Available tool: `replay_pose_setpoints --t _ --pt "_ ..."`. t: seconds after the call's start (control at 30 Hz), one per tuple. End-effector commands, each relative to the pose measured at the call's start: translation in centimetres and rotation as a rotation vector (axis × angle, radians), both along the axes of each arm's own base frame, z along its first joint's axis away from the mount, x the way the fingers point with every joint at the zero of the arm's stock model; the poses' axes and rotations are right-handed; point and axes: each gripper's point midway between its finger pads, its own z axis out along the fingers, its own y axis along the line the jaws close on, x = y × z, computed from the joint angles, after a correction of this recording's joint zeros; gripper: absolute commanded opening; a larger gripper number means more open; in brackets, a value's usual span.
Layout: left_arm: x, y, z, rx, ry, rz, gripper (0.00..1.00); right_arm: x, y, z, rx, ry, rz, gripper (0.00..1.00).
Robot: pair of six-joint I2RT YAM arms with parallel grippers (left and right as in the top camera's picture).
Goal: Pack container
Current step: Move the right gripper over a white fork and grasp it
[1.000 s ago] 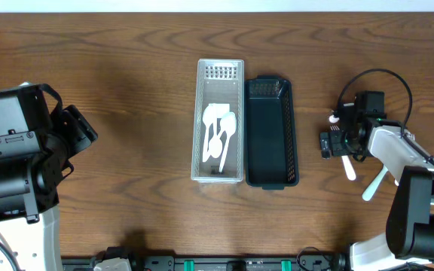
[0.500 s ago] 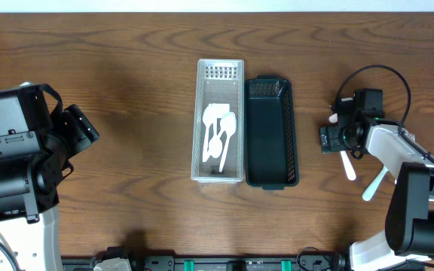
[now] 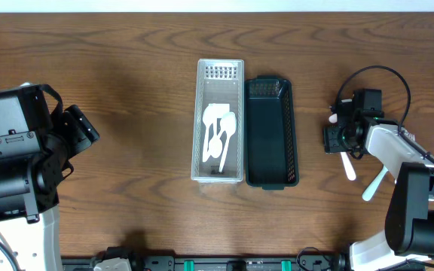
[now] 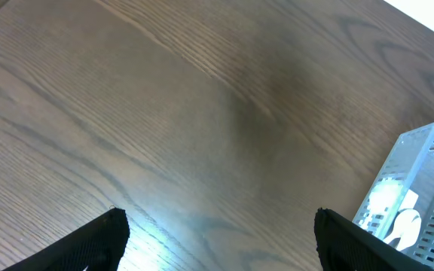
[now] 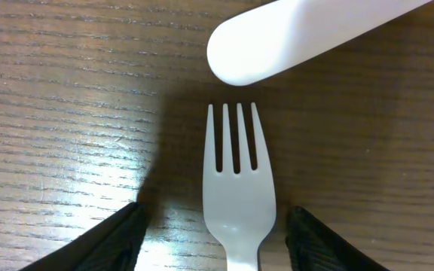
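Note:
A clear plastic container (image 3: 200,113) sits mid-table with white utensils (image 3: 219,135) inside; its corner shows in the left wrist view (image 4: 428,188). A black container (image 3: 271,143) lies against its right side. On the wood to the right lies a white fork (image 3: 348,165). My right gripper (image 3: 336,139) is low over it. In the right wrist view the fork (image 5: 236,196) lies between the fingers with a gap on each side, so the gripper (image 5: 217,214) is open. My left gripper (image 4: 221,218) is open over bare wood at the far left (image 3: 77,132).
A second white utensil (image 3: 375,183) lies on the table beside the fork, and its rounded handle end (image 5: 300,38) sits just beyond the fork's tines. The right arm's cable loops above the wrist. Bare wood lies between the left arm and the containers.
The right gripper's jaws have narrowed around the fork and it has shifted slightly. The left arm, the containers and the utensils have stayed put.

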Motion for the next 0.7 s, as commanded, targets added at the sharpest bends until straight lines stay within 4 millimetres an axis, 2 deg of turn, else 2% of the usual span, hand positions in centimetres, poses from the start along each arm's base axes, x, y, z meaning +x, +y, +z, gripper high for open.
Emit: replay_pose_setpoints --t 0.0,0.13,0.43,0.67 --pt "-0.23 -0.04 -0.13 -0.001 0.006 -0.007 0.81 -1.52 -0.45 -1.78 -0.041 0.076 -0.004 0.58" --pt "-0.29 -0.05 -0.18 -0.002 0.009 -0.007 0.81 -1.52 -0.46 -1.78 -0.042 0.076 -0.004 0.52" --pt "-0.48 -0.08 -0.32 -0.003 0.019 -0.006 0.81 -1.11 -0.50 -1.69 -0.043 0.059 -0.005 0.47" --pt "-0.53 -0.10 -0.35 -0.004 0.021 -0.007 0.81 -0.72 -0.54 -1.60 -0.045 0.042 -0.005 0.32"
